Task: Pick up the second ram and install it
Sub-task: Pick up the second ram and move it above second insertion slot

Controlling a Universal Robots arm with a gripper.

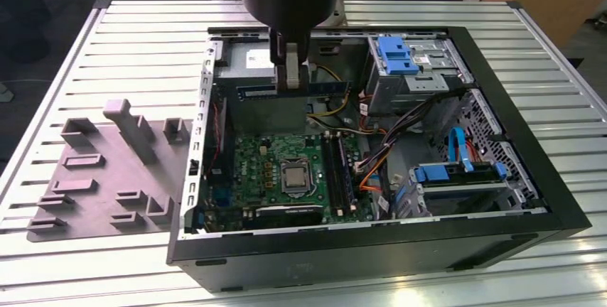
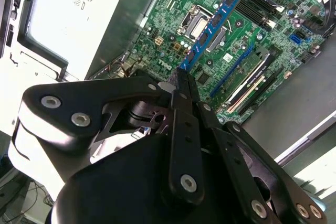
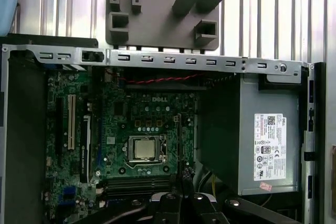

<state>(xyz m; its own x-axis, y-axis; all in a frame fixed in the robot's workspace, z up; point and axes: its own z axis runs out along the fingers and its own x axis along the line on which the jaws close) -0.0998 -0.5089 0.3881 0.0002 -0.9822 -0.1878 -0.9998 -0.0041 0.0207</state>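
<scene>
Transport is the step in hand: the gripper (image 2: 178, 81) has its fingers closed on the middle of the second ram (image 2: 215, 22). It holds the stick in the air inside the case (image 1: 379, 237), toward the power supply (image 1: 244, 58) corner. In my judgement, seating calls for the stick to be parallel above the memory slots (image 1: 339, 168), with even downward pressure.

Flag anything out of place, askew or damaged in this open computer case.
Nothing looks spilled or broken. The only part not seated is the second ram, held in the gripper above the motherboard and turned crosswise to the long black slots.
</scene>
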